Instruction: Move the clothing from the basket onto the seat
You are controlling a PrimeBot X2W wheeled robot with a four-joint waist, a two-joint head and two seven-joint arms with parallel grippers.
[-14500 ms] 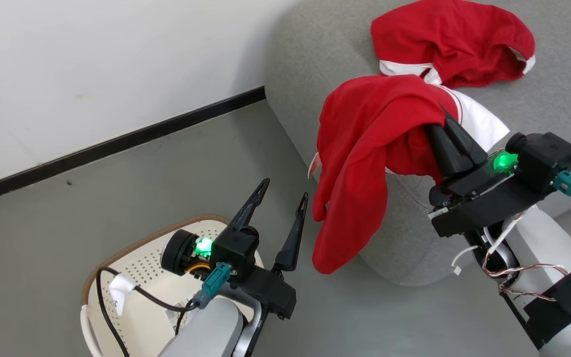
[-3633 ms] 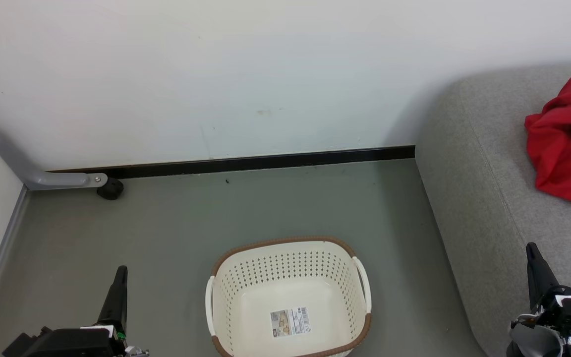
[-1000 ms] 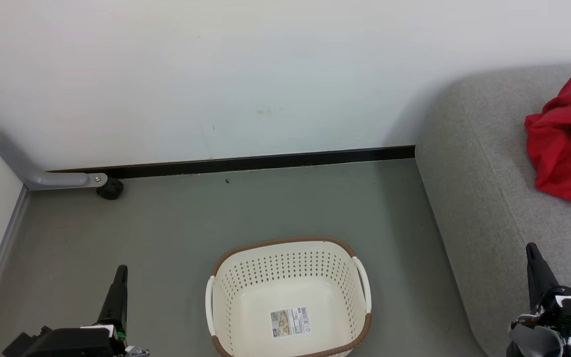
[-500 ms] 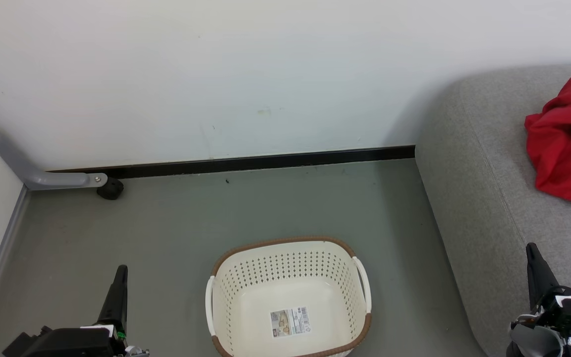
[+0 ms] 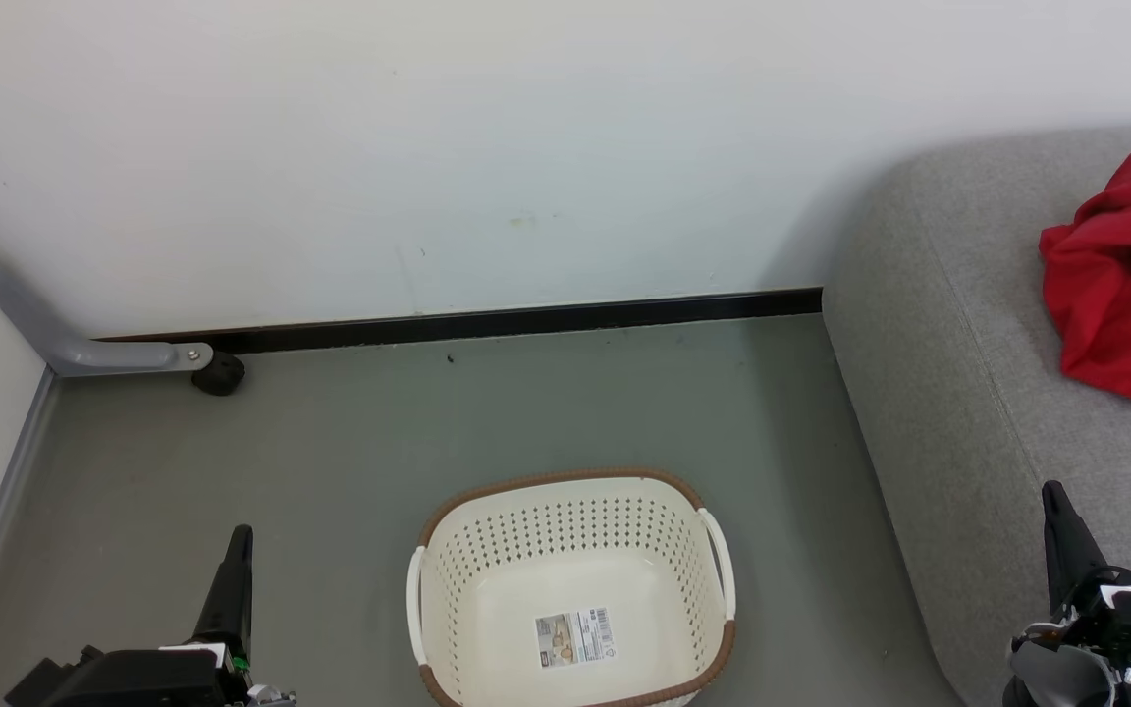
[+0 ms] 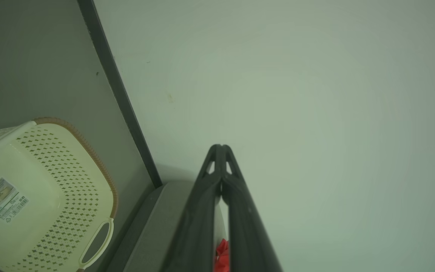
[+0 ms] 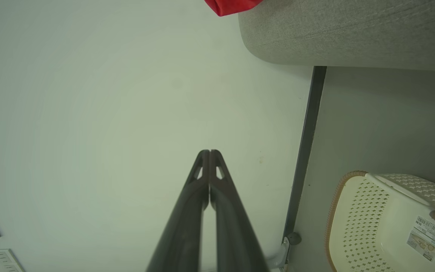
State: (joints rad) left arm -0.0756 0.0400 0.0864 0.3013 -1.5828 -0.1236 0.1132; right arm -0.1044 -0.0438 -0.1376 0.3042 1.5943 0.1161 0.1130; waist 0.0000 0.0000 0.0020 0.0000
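Clothing (image 5: 1120,295) lies on the seat (image 5: 958,393); the basket (image 5: 565,476) holds no garment.
Left hand (image 6: 221,148) and right hand (image 7: 209,152) each have fingers pressed together, gripping nothing; the task looks finished, so likely no further move.

The left pincer (image 5: 238,538) sits at the frame's lower left, the right pincer (image 5: 1051,491) at lower right, both pointing up. Wrist views show each pair of dark fingers (image 6: 198,219) closed tip to tip.
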